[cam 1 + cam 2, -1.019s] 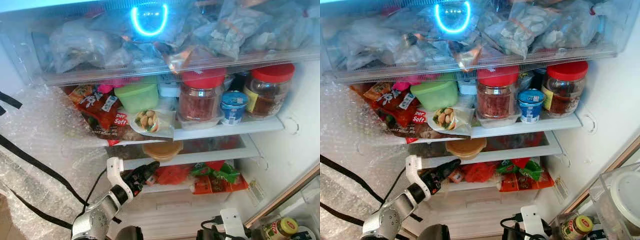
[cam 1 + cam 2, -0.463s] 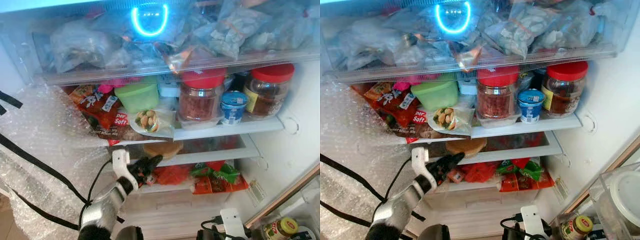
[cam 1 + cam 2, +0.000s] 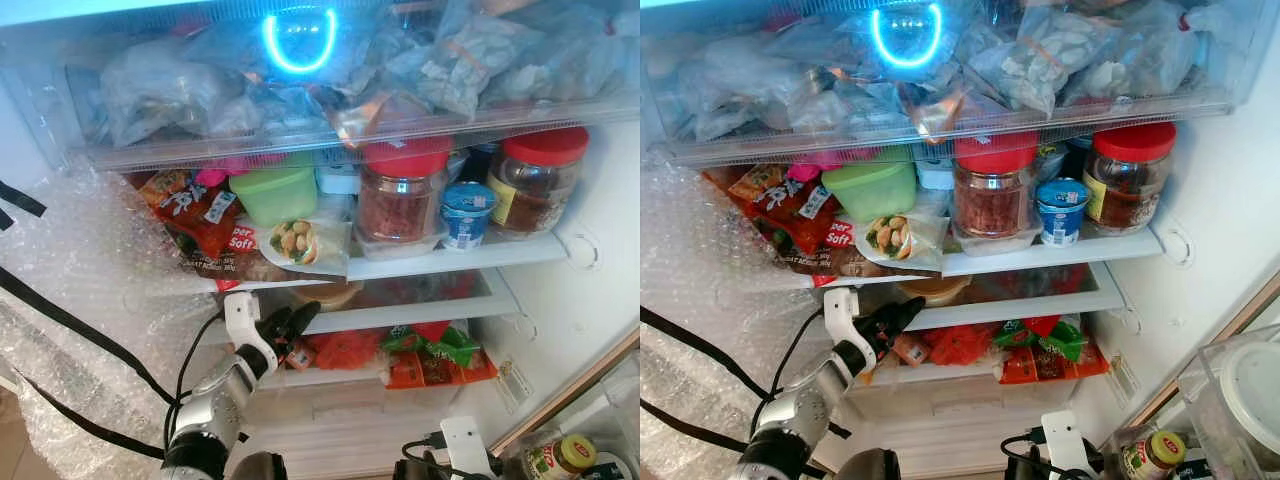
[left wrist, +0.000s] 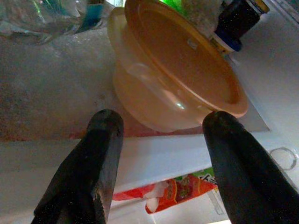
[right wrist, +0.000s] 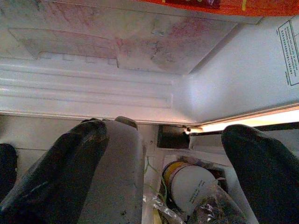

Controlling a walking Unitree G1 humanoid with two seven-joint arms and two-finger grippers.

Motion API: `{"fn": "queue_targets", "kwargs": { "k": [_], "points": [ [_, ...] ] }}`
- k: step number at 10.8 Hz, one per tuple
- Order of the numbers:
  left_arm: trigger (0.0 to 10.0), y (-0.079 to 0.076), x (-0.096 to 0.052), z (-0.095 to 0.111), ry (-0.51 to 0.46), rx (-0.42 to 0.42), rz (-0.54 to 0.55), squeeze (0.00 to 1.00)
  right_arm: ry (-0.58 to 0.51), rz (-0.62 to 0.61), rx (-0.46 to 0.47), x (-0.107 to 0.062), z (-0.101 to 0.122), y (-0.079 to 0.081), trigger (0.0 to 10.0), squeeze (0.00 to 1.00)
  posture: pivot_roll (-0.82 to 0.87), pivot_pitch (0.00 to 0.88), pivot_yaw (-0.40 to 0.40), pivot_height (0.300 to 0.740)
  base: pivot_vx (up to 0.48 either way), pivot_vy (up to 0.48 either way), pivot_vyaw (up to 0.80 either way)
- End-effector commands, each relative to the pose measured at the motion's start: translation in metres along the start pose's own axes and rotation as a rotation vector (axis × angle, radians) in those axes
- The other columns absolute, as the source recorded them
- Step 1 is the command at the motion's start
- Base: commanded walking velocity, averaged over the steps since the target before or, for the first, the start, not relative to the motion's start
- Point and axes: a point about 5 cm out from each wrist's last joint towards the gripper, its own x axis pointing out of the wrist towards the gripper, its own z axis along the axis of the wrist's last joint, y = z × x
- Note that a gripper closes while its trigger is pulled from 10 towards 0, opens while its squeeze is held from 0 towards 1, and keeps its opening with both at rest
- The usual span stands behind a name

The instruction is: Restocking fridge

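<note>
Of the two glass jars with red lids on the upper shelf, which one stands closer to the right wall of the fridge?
The jar with the yellow label, at the shelf's right end. The other red-lidded jar stands nearer the middle, with the blue yogurt cup between them.

Home kitchen: stocked fridge, red-lidded jars.

Fridge shelf — jars, yogurt, snacks
</note>
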Motion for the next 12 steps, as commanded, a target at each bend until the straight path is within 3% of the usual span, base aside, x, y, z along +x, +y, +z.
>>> {"fn": "queue_targets", "kwargs": {
  "k": [1,3,4,5,6,8,9,12],
  "points": [
    [10.0,0.002,0.003,0.004,-0.021,0.006,0.019,0.0,0.074,0.009,-0.004,-0.004,-0.018,0.003,10.0,0.0,-0.08,0.003,0.079,0.635,0.0,0.0,0.0],
    [10.0,-0.001,0.006,0.002,-0.024,0.019,0.011,0.0,0.072,0.008,-0.004,-0.004,-0.018,0.003,10.0,0.0,-0.1,0.0,0.087,0.635,0.0,0.0,0.0],
    [10.0,-0.003,0.001,0.0,-0.014,0.128,-0.011,0.0,0.073,0.004,0.0,-0.004,-0.019,0.003,10.0,0.0,-0.1,0.0,0.087,0.635,0.0,0.0,0.0],
    [10.0,-0.003,-0.004,-0.002,-0.016,0.176,-0.032,0.0,0.074,0.007,-0.002,-0.004,-0.019,0.003,10.0,0.0,-0.09,0.0,0.086,0.635,0.0,0.0,0.0],
    [10.0,-0.006,-0.008,-0.002,-0.005,0.298,-0.06,0.0,0.076,0.011,-0.005,-0.004,-0.019,0.004,10.0,0.0,-0.08,0.0,0.085,0.635,0.0,0.0,0.0],
    [10.0,-0.016,-0.011,-0.005,0.011,0.44,-0.104,0.0,0.076,0.012,-0.007,-0.005,-0.02,0.004,10.0,0.0,-0.08,0.0,0.087,0.635,0.0,0.0,0.0],
    [10.0,-0.015,-0.012,-0.006,0.009,0.422,-0.096,0.0,0.076,0.013,-0.009,-0.005,-0.02,0.004,10.0,0.0,-0.08,0.0,0.087,0.635,0.0,0.0,0.0],
    [10.0,-0.014,-0.019,-0.006,0.034,0.484,-0.1,0.0,0.08,0.015,-0.008,-0.005,-0.021,0.005,10.0,0.0,-0.08,0.0,0.092,0.635,0.0,0.0,0.0]
  ]
}}
